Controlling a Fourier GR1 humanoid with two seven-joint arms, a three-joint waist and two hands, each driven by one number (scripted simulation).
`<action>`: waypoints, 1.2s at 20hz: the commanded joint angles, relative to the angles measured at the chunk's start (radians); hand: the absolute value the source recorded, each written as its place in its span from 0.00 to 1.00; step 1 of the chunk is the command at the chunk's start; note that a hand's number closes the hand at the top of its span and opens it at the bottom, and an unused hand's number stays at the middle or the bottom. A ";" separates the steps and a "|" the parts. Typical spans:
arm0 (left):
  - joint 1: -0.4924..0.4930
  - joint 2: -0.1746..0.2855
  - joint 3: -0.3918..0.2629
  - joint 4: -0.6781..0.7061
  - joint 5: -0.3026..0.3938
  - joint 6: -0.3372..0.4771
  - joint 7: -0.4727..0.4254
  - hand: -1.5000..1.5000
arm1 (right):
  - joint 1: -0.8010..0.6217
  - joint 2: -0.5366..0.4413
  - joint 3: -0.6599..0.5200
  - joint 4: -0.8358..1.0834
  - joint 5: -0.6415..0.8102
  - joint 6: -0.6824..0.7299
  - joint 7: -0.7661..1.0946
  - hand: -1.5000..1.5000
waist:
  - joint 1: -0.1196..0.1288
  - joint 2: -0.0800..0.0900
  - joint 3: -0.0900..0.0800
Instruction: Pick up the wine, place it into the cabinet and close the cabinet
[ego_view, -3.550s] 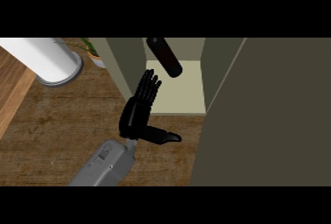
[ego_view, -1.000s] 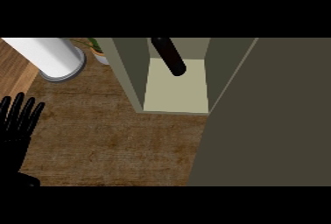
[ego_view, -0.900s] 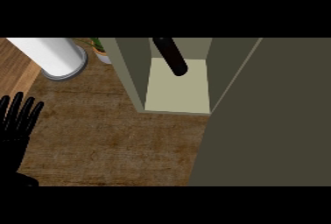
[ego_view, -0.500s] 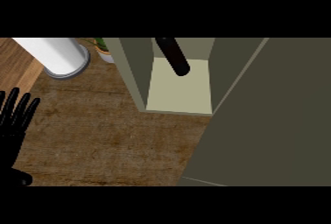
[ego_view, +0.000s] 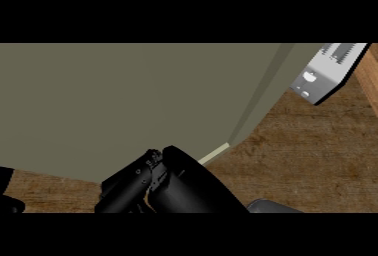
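The wine does not show anywhere; the only place it could be is inside the cabinet (ego_view: 133, 100), whose flat grey-green panel fills the whole upper left and hides whatever lies past it. That panel ends in a slanting vertical edge, and at the foot of that edge a thin pale strip (ego_view: 214, 154) peeps out, which may be a sliver of the cabinet's inner floor, though too little shows to be sure. Right under the cabinet's lower edge, just beside the strip, is the right hand (ego_view: 181, 187), black and seen from close by. Its fingers (ego_view: 133, 182) are curled rather than stretched out, they grasp nothing, and they reach up to the panel's bottom edge, where they seem to touch it. A short piece of grey forearm (ego_view: 272, 206) shows below the cabinet's slanting edge, on the far side of the hand from the panel's long lower edge. Beneath the cabinet's lower left corner a dark sliver of the left hand (ego_view: 6, 192) shows at the border of the view, and its state cannot be told. The brown wooden counter (ego_view: 310, 150) spreads out beside and below the cabinet. On it, just past the cabinet's upper corner, lies the corner of a light grey appliance (ego_view: 328, 70) with small white marks.
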 joint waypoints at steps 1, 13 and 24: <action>0.027 0.007 0.022 -0.020 0.005 -0.011 0.018 0.00 | -0.207 0.041 -0.082 0.236 -0.097 -0.048 -0.043 1.00 | -0.003 0.000 0.002; 0.026 -0.052 0.073 -0.031 -0.046 -0.003 0.026 0.00 | -0.253 0.043 -0.220 0.507 -0.264 -0.007 -0.204 1.00 | -0.027 -0.002 0.004; 0.022 -0.075 0.120 0.005 -0.074 -0.070 0.045 0.00 | -0.252 -0.007 -0.365 0.775 -0.231 0.183 -0.362 1.00 | -0.027 0.000 0.004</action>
